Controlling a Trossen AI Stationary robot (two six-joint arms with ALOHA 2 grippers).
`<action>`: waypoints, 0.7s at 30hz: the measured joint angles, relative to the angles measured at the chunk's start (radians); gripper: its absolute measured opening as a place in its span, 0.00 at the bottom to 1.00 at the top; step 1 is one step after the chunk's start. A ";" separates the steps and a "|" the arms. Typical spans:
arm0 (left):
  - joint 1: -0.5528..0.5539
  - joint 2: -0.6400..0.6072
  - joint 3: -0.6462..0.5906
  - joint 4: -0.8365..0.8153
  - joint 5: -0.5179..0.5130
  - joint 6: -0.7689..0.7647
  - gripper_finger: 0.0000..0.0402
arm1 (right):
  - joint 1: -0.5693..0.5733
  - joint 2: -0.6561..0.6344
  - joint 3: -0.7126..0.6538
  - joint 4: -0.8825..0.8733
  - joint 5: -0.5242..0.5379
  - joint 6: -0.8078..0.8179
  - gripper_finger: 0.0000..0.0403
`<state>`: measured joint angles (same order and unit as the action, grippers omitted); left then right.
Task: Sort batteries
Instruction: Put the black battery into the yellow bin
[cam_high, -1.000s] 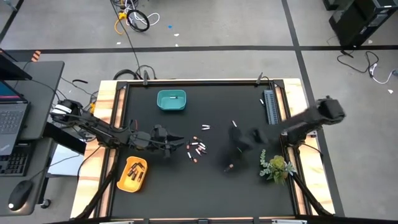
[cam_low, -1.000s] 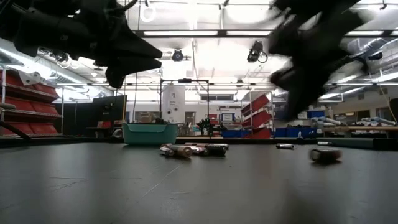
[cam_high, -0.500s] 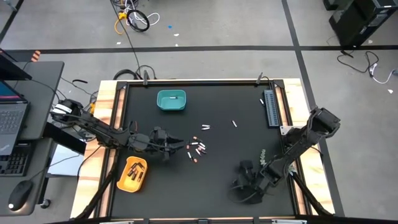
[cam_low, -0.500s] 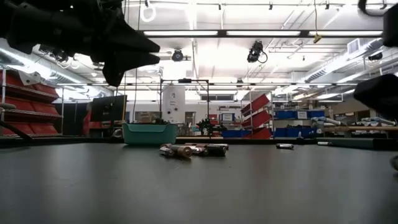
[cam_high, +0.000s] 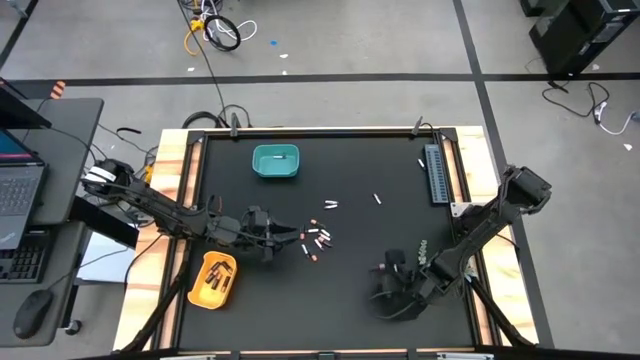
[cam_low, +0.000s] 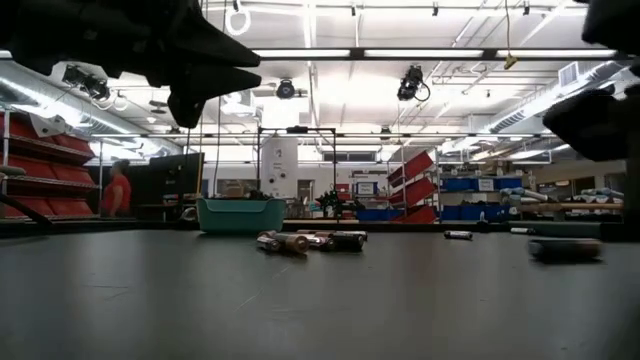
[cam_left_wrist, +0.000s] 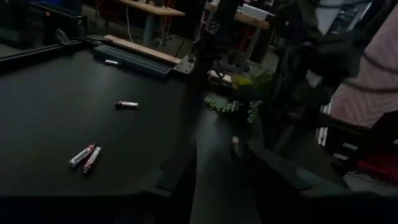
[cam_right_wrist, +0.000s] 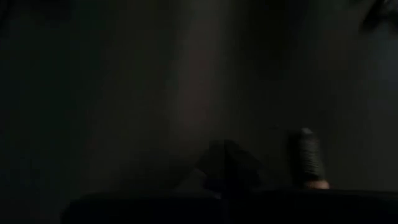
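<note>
- Your black desk (cam_high: 330, 300) sits in a workshop of shelving; a person in red (cam_low: 118, 190) has appeared beyond it.
- Since a second ago, your right gripper (cam_high: 390, 292) swung from beside the batteries (cam_high: 317, 240) to well below-right of them, jaws now closed, empty.
- Your left gripper (cam_high: 284, 232) stays just left of the batteries, jaws part-open, holding nothing.
</note>
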<state>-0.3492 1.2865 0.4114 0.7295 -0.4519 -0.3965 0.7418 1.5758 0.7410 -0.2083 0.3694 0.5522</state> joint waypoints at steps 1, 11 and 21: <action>0.000 0.000 0.000 -0.005 0.000 0.000 0.37 | 0.000 -0.013 0.000 0.003 0.008 -0.011 0.00; 0.005 0.000 0.000 -0.009 -0.003 0.050 0.37 | -0.138 -0.154 0.002 -0.208 0.308 0.067 0.09; 0.022 0.000 0.000 -0.010 -0.010 0.131 0.37 | -0.773 -0.083 0.003 0.052 -0.003 -0.319 0.02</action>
<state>-0.3277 1.2865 0.4118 0.7197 -0.4619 -0.2653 -0.0313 1.4927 0.7439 -0.1568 0.3663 0.2330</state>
